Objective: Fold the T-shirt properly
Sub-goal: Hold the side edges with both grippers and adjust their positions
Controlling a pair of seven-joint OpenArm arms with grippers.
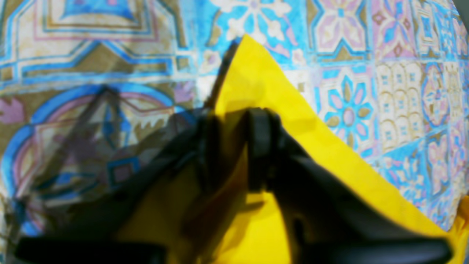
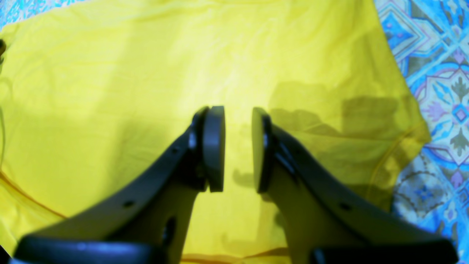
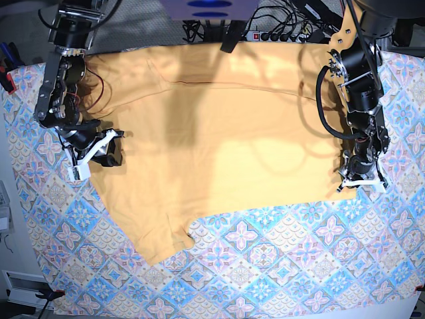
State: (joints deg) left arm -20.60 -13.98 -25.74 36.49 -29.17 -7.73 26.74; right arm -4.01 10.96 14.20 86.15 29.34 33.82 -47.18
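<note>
T-shirt (image 3: 219, 126), plain yellow-orange, lies spread flat on the tablecloth (image 3: 279, 266) with blue and pink tiles, and it covers most of the far half of the table. One sleeve (image 3: 159, 242) points toward the near side, left of the middle.

Left gripper (image 1: 234, 146) is at the right edge of the shirt in the base view. In its wrist view the two black jaws are closing on a corner of the yellow cloth, which stands up as a point above the patterned cover. The picture is blurred there, but the cloth clearly passes between the pads.

Right gripper (image 2: 238, 146) hangs over the left part of the shirt. Its jaws stand a little apart, with only a gap between them, and nothing is held.

Beyond the far edge of the table lie black cables (image 3: 279, 30). Red wires (image 3: 93, 90) hang near the right arm, just beside the shirt's left edge.
</note>
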